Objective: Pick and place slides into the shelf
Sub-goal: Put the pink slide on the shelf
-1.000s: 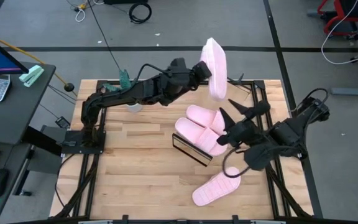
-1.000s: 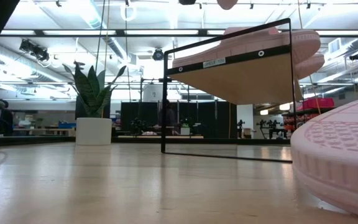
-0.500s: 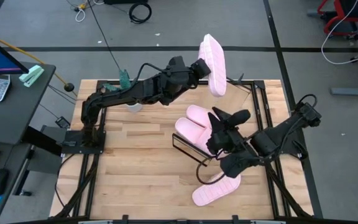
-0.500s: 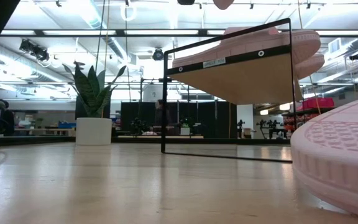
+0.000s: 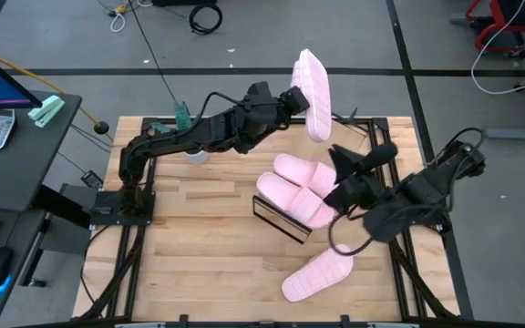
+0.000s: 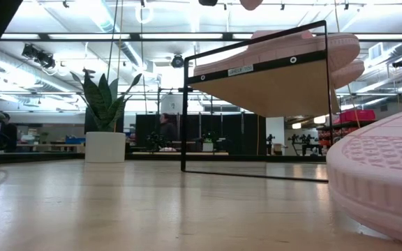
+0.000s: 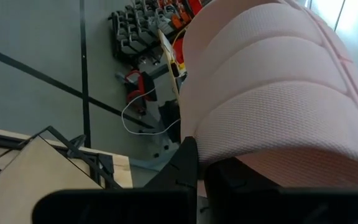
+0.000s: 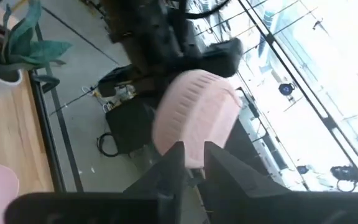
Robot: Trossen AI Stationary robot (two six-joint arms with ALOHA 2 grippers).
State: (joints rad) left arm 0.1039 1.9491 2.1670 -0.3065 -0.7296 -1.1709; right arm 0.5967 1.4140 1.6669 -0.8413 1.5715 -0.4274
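Slides of pale pink chunky foam were spread about the wooden slatted bench (image 5: 190,246). At the left, the left gripper (image 5: 292,98) held one slide (image 5: 313,82) in the air past the bench's far edge, jaws clamped on it. Two slides (image 5: 297,186) lay side by side on the slanted light-wood shelf (image 5: 277,219) at mid-bench. To the right, the right gripper (image 5: 337,193) hung beside the shelf, jaws nearly together and empty. A fourth slide (image 5: 317,275) lay on the bench near the front edge.

Grey floor (image 5: 445,36) crossed by dark lines, potted plant (image 6: 105,104) behind, bright ceiling lights (image 6: 103,14) overhead
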